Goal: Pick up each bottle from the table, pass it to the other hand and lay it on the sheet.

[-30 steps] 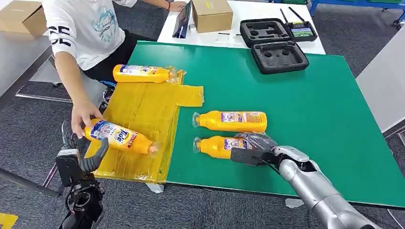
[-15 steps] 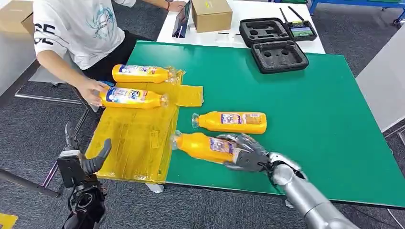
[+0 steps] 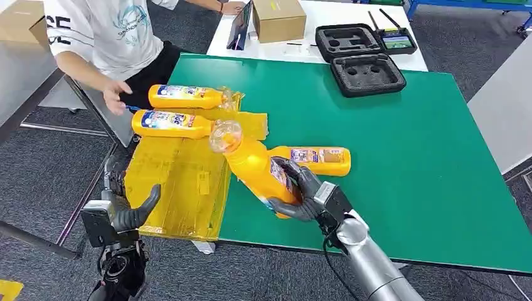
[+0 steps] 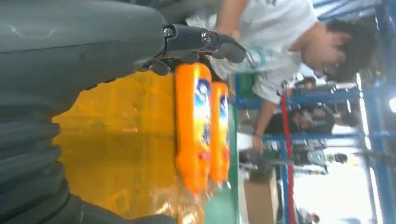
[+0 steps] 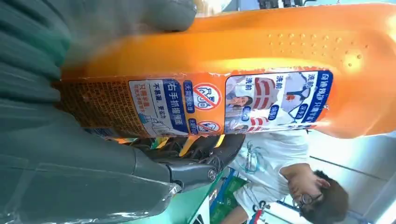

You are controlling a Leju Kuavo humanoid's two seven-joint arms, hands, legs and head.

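- One green table [image 3: 401, 144], spread ahead of and beneath the right hand
- One yellow sheet [image 3: 182, 169], lying over the table's edge between the two hands, just beyond the left hand
- One person [image 3: 106, 37] in a white shirt, far side of the sheet from the left hand, own hand open above the floor
- One lifted bottle [image 3: 254, 166], orange, raised off the table and tilted, clear cap end pointing up toward the sheet; right hand [image 3: 301, 191] grasps its lower body
- Two sheet bottles [image 3: 175, 110], side by side on the sheet's far end
- One table bottle [image 3: 317, 160], lying just beyond the right hand
- One left hand [image 3: 125, 216], released, fingers spread, holding nothing, near edge of the sheet
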